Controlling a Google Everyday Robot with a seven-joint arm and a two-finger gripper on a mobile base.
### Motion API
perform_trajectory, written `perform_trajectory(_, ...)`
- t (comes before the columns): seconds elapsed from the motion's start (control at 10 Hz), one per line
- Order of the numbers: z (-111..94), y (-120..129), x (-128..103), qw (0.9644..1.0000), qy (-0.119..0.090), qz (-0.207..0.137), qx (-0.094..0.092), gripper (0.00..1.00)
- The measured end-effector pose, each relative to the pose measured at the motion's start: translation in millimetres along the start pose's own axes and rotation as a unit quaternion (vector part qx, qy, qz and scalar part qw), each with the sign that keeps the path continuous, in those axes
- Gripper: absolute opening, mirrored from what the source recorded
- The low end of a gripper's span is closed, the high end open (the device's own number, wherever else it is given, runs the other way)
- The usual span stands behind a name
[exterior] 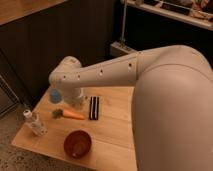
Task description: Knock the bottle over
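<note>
Wood table w/ clear bottle, carrot, black bar, red-brown bowl, blue obj back-left

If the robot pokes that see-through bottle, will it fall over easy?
Probably. The bottle stands upright, tall and narrow, so a nudge near its cap should tip it. It looks like clear plastic, likely light, and may roll afterwards. The shut gripper hangs near the carrot, not touching the bottle.

bottle: table left edge | gripper: behind carrot | bowl: front of carrot
</note>
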Motion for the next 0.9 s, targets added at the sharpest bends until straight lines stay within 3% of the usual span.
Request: perform_trajectory(0.9, 13.5, 46.8, -0.3, 0.9985, 0.007, -0.053, 0.011, 0.00)
